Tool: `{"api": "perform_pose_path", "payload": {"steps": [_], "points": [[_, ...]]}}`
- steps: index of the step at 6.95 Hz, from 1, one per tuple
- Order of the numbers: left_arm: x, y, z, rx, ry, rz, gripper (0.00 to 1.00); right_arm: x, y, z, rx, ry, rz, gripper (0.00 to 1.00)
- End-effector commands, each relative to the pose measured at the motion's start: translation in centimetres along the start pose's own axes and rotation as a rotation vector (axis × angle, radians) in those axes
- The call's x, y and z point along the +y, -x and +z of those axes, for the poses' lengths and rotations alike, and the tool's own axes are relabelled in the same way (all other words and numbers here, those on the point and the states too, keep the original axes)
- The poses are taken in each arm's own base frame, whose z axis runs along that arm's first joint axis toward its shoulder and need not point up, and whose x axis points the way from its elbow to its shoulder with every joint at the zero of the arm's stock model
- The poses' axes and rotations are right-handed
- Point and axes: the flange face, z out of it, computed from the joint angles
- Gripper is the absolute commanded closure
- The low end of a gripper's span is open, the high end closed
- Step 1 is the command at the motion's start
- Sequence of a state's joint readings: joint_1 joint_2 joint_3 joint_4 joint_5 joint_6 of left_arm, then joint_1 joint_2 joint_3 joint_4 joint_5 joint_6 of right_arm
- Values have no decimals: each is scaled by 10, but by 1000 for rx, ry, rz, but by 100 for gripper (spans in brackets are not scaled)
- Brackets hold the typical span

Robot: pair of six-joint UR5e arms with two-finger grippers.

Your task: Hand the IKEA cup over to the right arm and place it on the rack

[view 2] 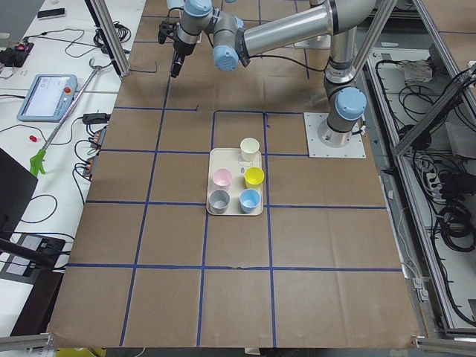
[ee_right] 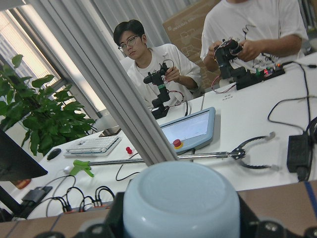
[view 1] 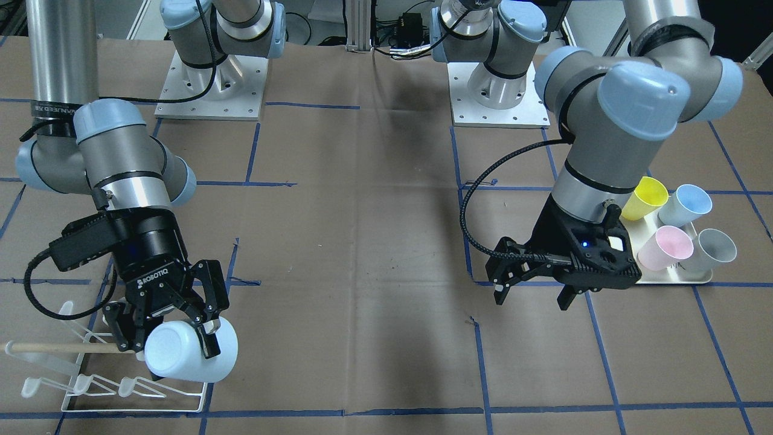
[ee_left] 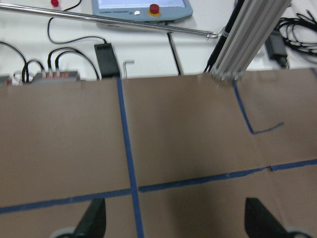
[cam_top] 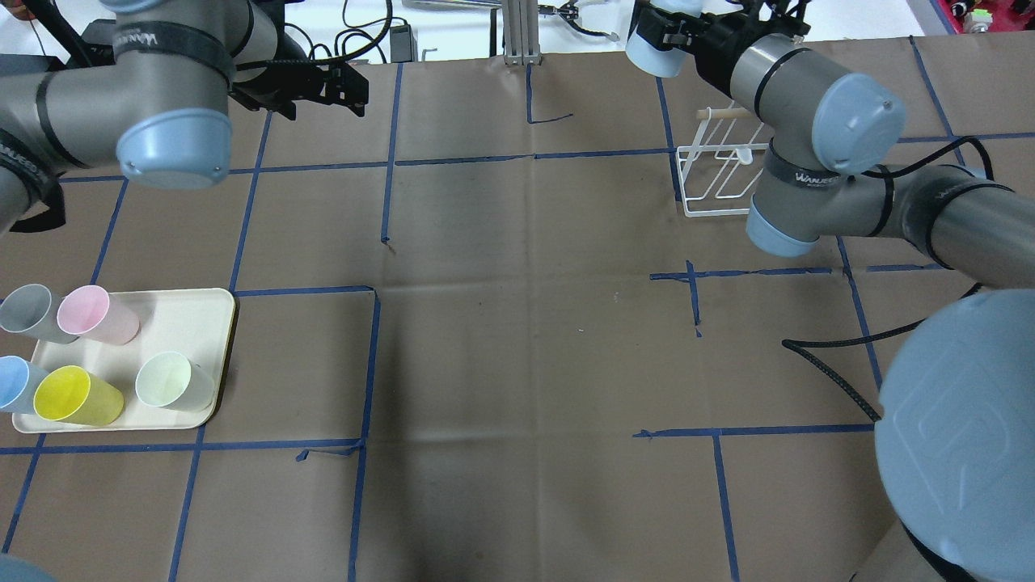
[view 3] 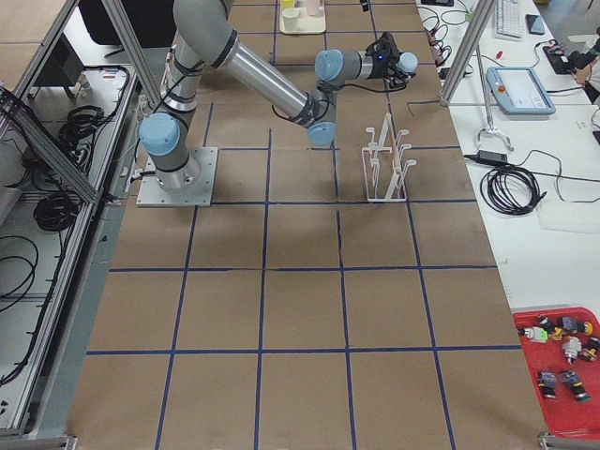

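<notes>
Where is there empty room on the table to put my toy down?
The wide middle of the table, between the cream tray and the white rack, is bare brown paper. The tray is crowded with five cups. The rack end is busy too: the right gripper holds a cup there.

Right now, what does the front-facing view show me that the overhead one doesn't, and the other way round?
Only front-facing: the right tool plainly shut on the white cup, which lies sideways high above the table. Only overhead: the pale green cup on the cream tray; from the front the left arm hides it. Both: the rack with its wooden dowel, the yellow cup, blue cup, pink cup and grey cup, and the left tool, open and empty.
</notes>
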State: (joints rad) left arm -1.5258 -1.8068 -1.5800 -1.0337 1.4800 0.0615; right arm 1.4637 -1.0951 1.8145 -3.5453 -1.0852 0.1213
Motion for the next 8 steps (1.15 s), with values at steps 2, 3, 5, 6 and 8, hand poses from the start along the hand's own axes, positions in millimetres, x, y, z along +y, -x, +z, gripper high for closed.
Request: {"api": "perform_pose_path", "payload": {"steps": [2,3,5,6,8], "points": [[47,-11,-74,-17,213,-47,1,-6,-61,-4,79,-99,-260,84],[53,-8,-73,-58,221,-43,1,10,-73,10,82,-131,-278,84],[71,-14,-72,-97,237,-20,1,20,-103,13,114,-112,-253,84],[75,-14,-69,-95,236,-19,1,24,-110,11,123,-103,-241,84],[78,-17,-75,-81,225,-15,1,42,-112,8,127,-66,-215,84]]}}
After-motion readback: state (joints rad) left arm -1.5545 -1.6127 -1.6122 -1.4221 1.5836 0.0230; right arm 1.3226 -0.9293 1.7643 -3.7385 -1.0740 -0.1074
